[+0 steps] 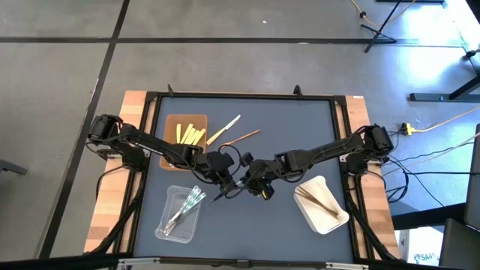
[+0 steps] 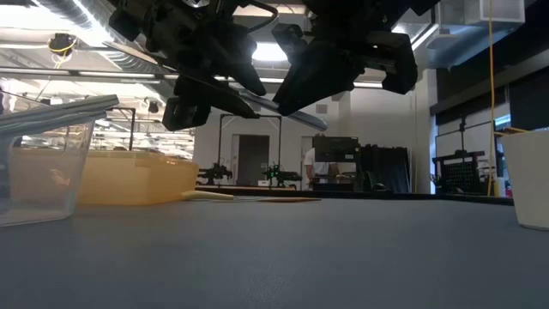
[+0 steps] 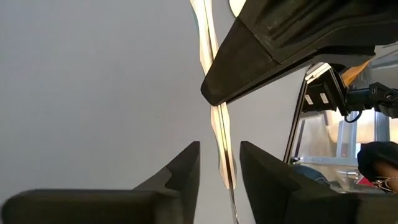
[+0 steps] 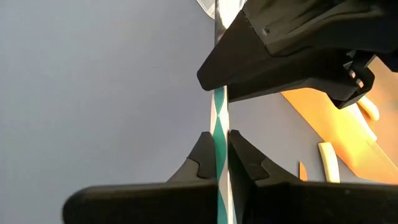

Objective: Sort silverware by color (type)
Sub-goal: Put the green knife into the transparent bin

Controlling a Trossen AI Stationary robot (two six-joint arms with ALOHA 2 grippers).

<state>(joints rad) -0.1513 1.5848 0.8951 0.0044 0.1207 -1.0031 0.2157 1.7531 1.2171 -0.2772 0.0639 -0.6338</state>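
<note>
Both grippers mid-table beside clear tray [image 1: 180, 215]. Right gripper [image 4: 222, 163] pinching teal-and-white utensil [image 4: 219, 134]; left gripper [image 3: 219, 167] spread around same utensil, not touching. Brown tray [image 1: 184, 135], yellow utensils inside, uncountable. Two loose utensils [image 1: 234, 133] beyond. White tray [image 1: 322, 204], wooden ones.

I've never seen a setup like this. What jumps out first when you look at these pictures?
Two dark arms meet over the middle of the table, passing one slim teal-and-white utensil in mid-air: the right gripper is shut on it while the left gripper straddles it, fingers apart. Around them sit three trays: a brown tray with yellow pieces at the back left, a clear tray front left, a white tray front right.
</note>
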